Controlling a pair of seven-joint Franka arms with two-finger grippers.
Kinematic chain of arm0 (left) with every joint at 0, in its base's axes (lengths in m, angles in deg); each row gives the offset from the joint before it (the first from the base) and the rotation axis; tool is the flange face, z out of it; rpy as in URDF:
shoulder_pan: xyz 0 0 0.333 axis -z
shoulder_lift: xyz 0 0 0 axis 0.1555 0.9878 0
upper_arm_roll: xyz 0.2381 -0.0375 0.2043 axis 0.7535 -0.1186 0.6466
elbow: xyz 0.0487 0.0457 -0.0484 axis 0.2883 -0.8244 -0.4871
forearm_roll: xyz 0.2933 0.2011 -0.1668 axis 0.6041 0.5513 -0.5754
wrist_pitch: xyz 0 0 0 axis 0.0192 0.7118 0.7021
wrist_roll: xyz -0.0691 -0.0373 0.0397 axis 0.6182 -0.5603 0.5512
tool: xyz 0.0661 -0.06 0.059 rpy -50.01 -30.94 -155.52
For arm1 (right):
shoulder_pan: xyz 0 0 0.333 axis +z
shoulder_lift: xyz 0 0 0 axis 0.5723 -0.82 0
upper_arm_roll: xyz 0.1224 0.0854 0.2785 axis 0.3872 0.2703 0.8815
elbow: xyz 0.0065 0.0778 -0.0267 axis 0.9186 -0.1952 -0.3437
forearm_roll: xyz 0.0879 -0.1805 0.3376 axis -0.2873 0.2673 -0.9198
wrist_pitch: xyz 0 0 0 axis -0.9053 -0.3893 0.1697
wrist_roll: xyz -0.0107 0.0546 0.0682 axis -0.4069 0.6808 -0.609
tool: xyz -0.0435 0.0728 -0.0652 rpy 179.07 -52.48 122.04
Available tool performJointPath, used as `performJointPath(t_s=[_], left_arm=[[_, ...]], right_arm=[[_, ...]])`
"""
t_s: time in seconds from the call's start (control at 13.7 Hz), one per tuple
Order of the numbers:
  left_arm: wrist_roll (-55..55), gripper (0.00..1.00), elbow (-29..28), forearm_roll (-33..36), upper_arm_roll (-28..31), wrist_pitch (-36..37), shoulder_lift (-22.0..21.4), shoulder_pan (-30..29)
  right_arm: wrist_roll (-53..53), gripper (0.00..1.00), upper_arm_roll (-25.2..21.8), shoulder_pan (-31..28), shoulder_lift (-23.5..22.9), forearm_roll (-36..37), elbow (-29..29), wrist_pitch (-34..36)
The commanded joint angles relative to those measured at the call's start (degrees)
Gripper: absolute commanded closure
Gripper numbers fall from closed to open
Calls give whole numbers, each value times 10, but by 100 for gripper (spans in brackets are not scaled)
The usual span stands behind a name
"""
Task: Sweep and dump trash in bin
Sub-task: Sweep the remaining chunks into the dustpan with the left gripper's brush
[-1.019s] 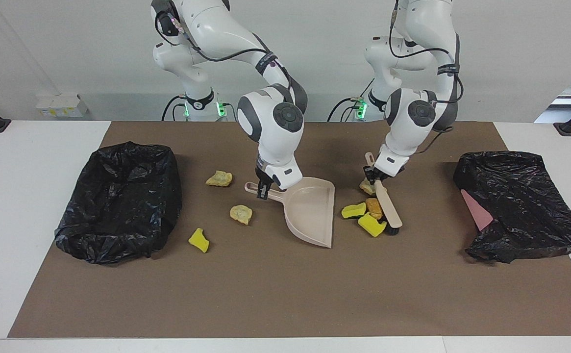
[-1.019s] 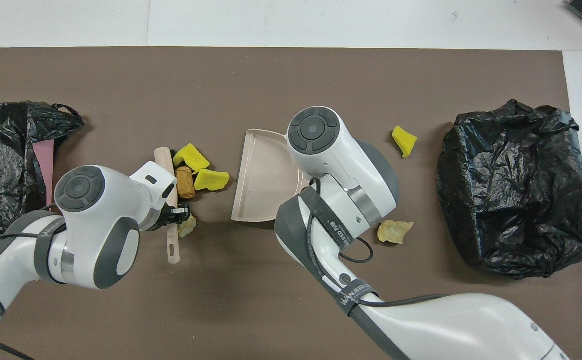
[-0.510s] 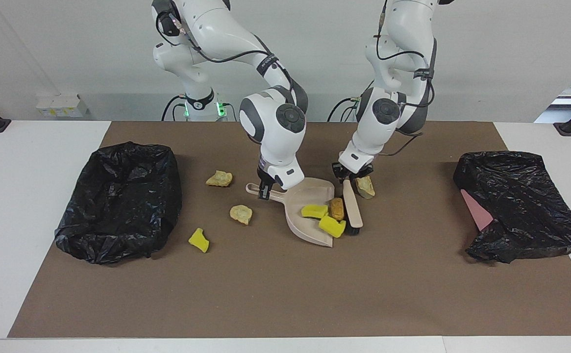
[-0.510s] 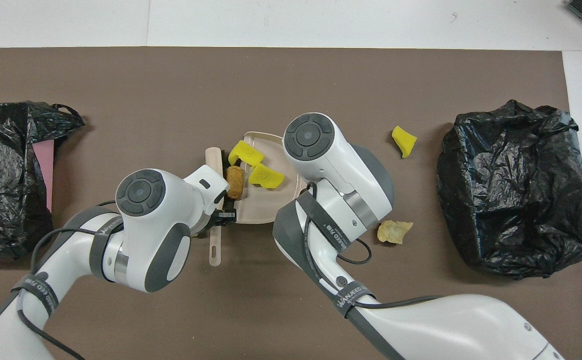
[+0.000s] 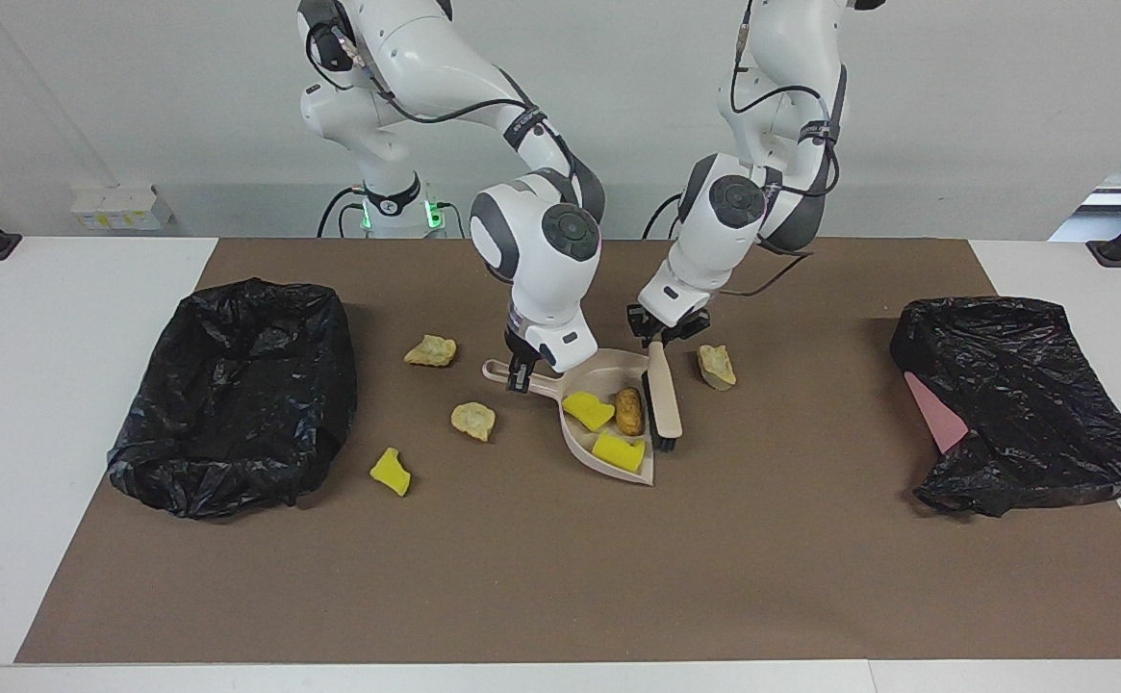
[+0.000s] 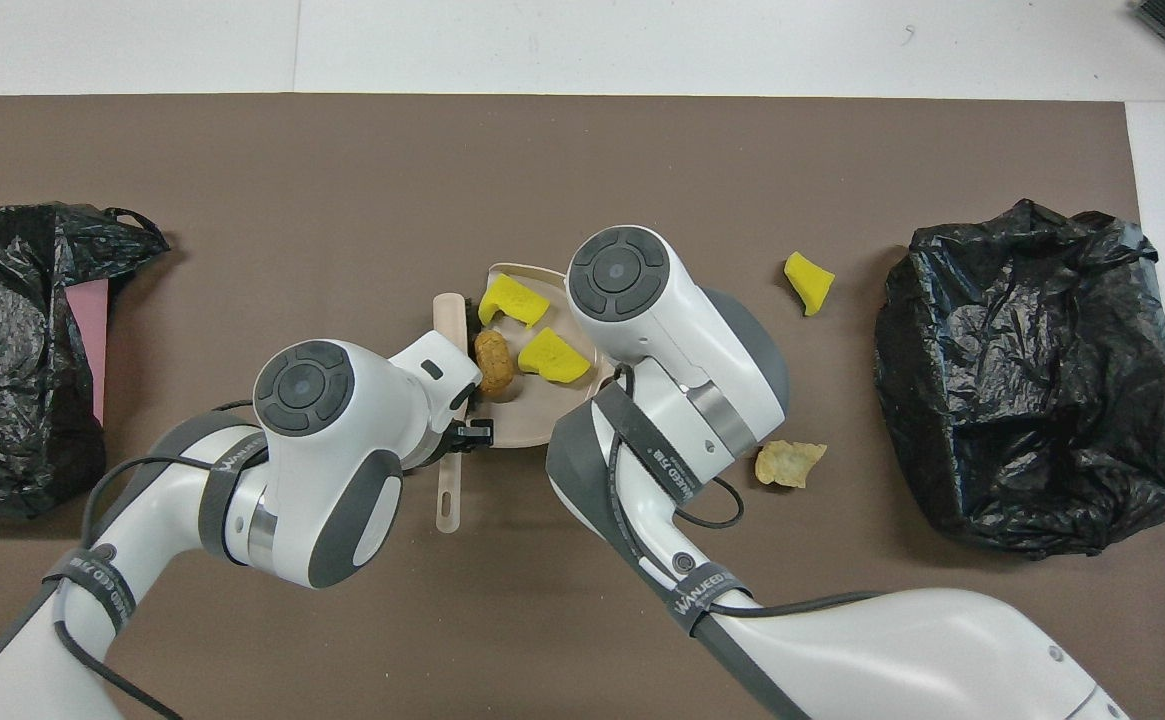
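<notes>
My right gripper point(image 5: 520, 371) is shut on the handle of the beige dustpan point(image 5: 613, 377), which rests on the brown mat. Two yellow foam bits point(image 5: 587, 409) point(image 5: 618, 452) and a brown lump point(image 5: 629, 411) lie in the pan. My left gripper point(image 5: 658, 339) is shut on the handle of the brush point(image 5: 664, 395), whose head stands at the pan's open edge. A tan lump point(image 5: 717, 366) lies beside the brush, toward the left arm's end. Two tan lumps point(image 5: 431, 350) point(image 5: 472, 420) and a yellow bit point(image 5: 391, 471) lie between the pan and the black bag-lined bin point(image 5: 233, 395).
A second black bag point(image 5: 1022, 404) with something pink in it lies at the left arm's end of the mat. In the overhead view the arms hide two of the tan lumps; the brush handle point(image 6: 449, 495) sticks out under the left wrist.
My left gripper swept the brush toward the right arm's end, pushing two yellow bits and the brown lump into the dustpan. One tan lump stayed behind. The dustpan barely moved.
</notes>
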Motion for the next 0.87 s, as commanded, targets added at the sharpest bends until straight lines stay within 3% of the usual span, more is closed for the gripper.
performJointPath(t_s=[0.0,0.29,0.66,0.8], left_arm=[[-79,100,-2,20,7,84,-45,-2],[-250,100,-27,92,5,169,-81,7],[-309,100,-181,91,3,88,-170,0],[-302,100,-186,90,2,66,-160,-1]], right_arm=[[-13,100,3,-3,7,9,-10,-12],[-13,100,3,-4,7,9,-10,-14],[-13,100,3,-4,7,9,-10,-14],[-13,100,3,-4,7,9,-10,-14]])
